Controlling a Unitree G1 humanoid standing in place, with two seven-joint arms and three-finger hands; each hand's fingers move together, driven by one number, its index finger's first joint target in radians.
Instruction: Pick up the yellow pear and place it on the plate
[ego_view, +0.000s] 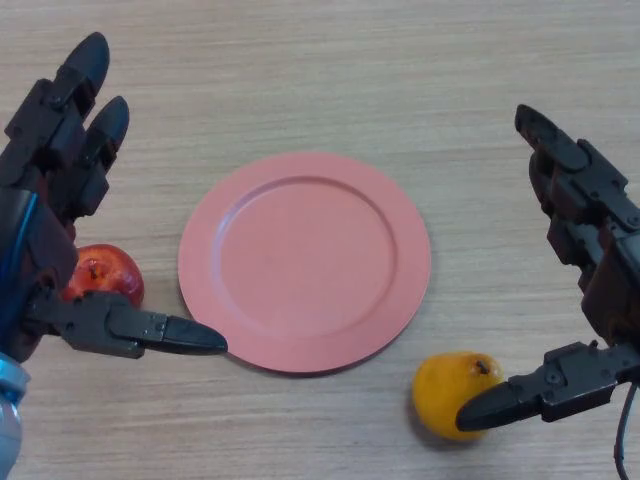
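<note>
Nearest the robot, the pear (456, 394) is lying on the desk (300, 60) at the lower right, just off the plate's near-right rim and apart from it. Its stem end is pointing up and to the right, so its long axis seems to be running that way, though the fruit is looking rather round from above. The right robot hand (590, 290) is hanging right there: its thumb tip is overlapping the pear's right side, but well above it, while the fingers are standing straight and spread well above and beyond the fruit, so the robot hand is open and clamping nothing. The pear is lying to the left of that palm, outside the gap between thumb and fingers. This hand is clearly the nearer one; lowering and closing it around the pear looks like the next move, then carrying it up and left.

The left robot hand (50, 220) is showing at the left, also open, with a red apple (103, 275) sitting beside its palm.

Further out, the plate (305, 262) is resting bare at centre, between both hands
</note>
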